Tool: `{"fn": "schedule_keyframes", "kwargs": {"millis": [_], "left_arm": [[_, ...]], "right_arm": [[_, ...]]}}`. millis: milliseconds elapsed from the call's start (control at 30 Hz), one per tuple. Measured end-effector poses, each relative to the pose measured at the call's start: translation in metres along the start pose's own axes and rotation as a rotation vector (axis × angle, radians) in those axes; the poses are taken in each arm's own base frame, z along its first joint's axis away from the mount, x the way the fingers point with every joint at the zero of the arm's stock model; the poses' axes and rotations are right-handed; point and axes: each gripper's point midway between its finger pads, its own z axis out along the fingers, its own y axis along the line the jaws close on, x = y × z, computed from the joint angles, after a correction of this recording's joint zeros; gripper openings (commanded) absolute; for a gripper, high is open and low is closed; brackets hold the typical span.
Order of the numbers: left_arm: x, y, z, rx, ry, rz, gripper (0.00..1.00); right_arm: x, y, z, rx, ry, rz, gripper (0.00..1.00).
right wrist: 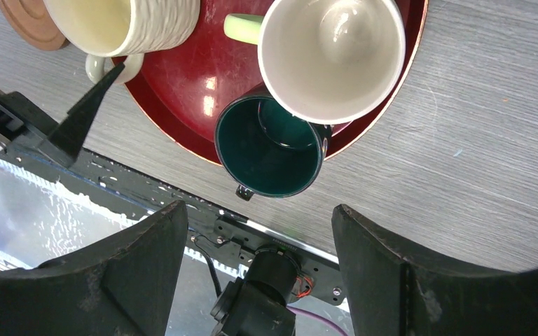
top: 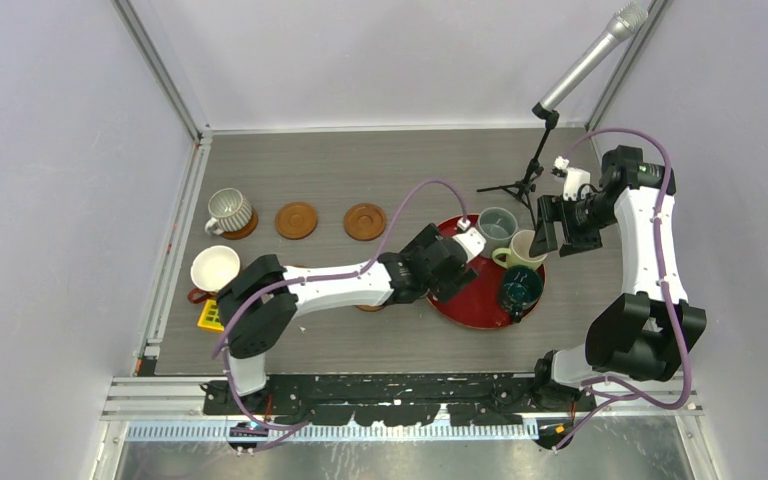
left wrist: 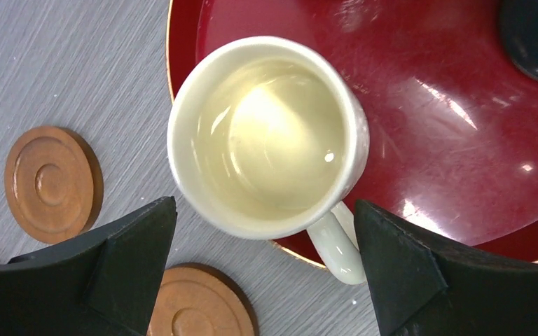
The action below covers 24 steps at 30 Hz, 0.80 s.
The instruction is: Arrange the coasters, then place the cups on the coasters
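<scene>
A cream cup [left wrist: 266, 136] stands at the left rim of the red tray [left wrist: 462, 140]. My left gripper [left wrist: 265, 204] is open around the cup's near side, with the handle [left wrist: 336, 245] close to the right finger. The top view shows my left gripper [top: 455, 272] over the tray [top: 470, 310]. On the tray are a grey-blue cup [top: 496, 223], a pale green cup [top: 523, 250] and a dark teal cup [top: 520, 288]. My right gripper [top: 558, 235] hangs open and empty to their right. Bare coasters [top: 296, 220] [top: 365, 221] lie at the back. A ribbed cup [top: 230, 212] and a white cup [top: 215, 268] sit at far left.
A microphone tripod [top: 520, 185] stands behind the tray, close to my right gripper. A yellow object [top: 210, 315] lies at the near left. Two coasters [left wrist: 52, 182] [left wrist: 199, 304] lie on the table just left of the tray.
</scene>
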Motion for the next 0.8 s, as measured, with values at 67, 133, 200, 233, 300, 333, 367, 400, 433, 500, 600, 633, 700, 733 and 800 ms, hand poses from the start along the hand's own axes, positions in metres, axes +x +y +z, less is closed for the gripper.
{"fn": "schedule_keyframes", "kwargs": {"millis": [67,133,200,233,300,333,367,400,433,500,600,633,700,733,800], "left_arm": [[0.005,0.005,-0.001,0.018,0.010,-0.008,1.00],[0.008,0.006,-0.002,0.033,0.016,-0.007,1.00],[0.009,0.008,-0.002,0.039,0.020,-0.005,1.00],[0.009,0.008,-0.002,0.042,0.022,-0.004,1.00],[0.010,0.008,-0.002,0.041,0.027,-0.002,1.00],[0.013,0.010,-0.002,0.037,0.036,-0.003,1.00],[0.015,0.012,-0.002,0.033,0.045,-0.004,1.00],[0.017,0.012,-0.002,0.034,0.054,-0.008,1.00],[0.019,0.013,-0.002,0.039,0.062,-0.017,1.00],[0.021,0.017,-0.001,0.049,0.073,-0.047,1.00],[0.024,0.028,-0.001,0.070,0.082,-0.095,0.95],[0.024,0.029,-0.003,0.082,0.083,-0.102,0.93],[0.024,0.031,-0.005,0.114,0.086,-0.117,0.87],[0.024,0.029,-0.005,0.132,0.089,-0.120,0.85],[0.027,0.023,-0.006,0.168,0.102,-0.118,0.82]], "right_arm": [[0.000,0.000,0.000,-0.001,0.000,0.000,0.80],[0.001,0.000,0.001,-0.002,0.003,0.002,0.80],[0.001,0.000,0.001,-0.002,0.004,0.004,0.80],[0.001,0.000,0.001,-0.002,0.004,0.004,0.80],[0.001,0.000,0.001,-0.002,0.004,0.005,0.80],[0.001,0.000,0.001,-0.002,0.004,0.004,0.80],[0.001,0.000,0.001,-0.002,0.004,0.005,0.80],[0.001,0.000,0.001,-0.002,0.004,0.004,0.79],[0.001,0.000,0.001,-0.002,0.004,0.005,0.79],[0.001,0.000,0.001,-0.002,0.004,0.004,0.80],[0.001,0.000,0.001,-0.002,0.004,0.004,0.80],[0.001,0.000,0.001,-0.002,0.004,0.004,0.80],[0.001,0.000,0.001,-0.002,0.004,0.004,0.80],[0.001,0.000,0.001,-0.002,0.004,0.005,0.80],[0.001,0.000,0.001,-0.003,0.003,0.005,0.80]]}}
